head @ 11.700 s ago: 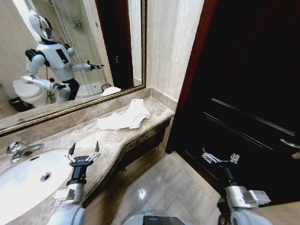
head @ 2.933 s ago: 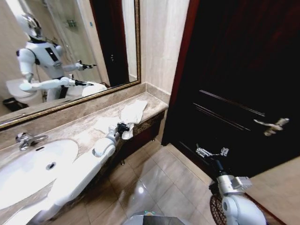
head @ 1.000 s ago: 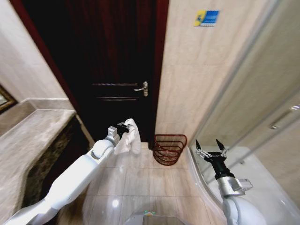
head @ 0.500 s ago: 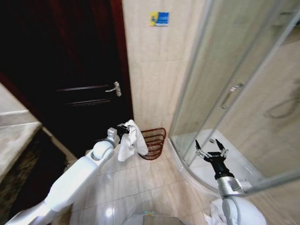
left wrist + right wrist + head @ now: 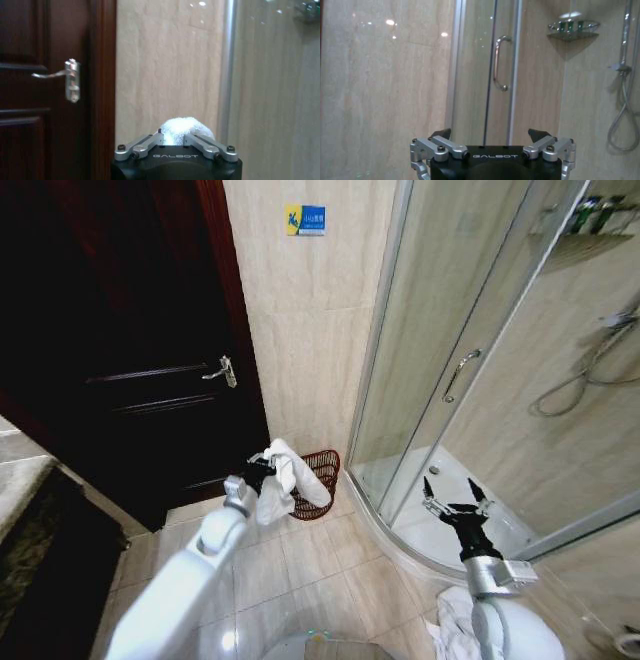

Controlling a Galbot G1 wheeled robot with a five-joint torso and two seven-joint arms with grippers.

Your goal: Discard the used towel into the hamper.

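From the head view, the left gripper (image 5: 262,470) is clamped on the white towel (image 5: 290,475), which hangs just before the hamper (image 5: 318,480) by the wall. The left wrist view adds towel (image 5: 181,129) bulging between closed fingers. The right gripper (image 5: 455,507) waits spread wide and empty near the shower door (image 5: 440,360).

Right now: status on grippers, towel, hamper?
Left gripper shut on towel, held above the floor just before the hamper. Right gripper open, idle near shower door. Nothing in between.

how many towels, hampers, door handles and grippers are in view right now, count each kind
towels, white, one held in the left gripper, one on the floor: 2
hamper, against the wall beside the towel: 1
door handles: 2, dark door handle and shower door handle
grippers: 2, left gripper shut on the towel, right gripper with jaws open
total: 7
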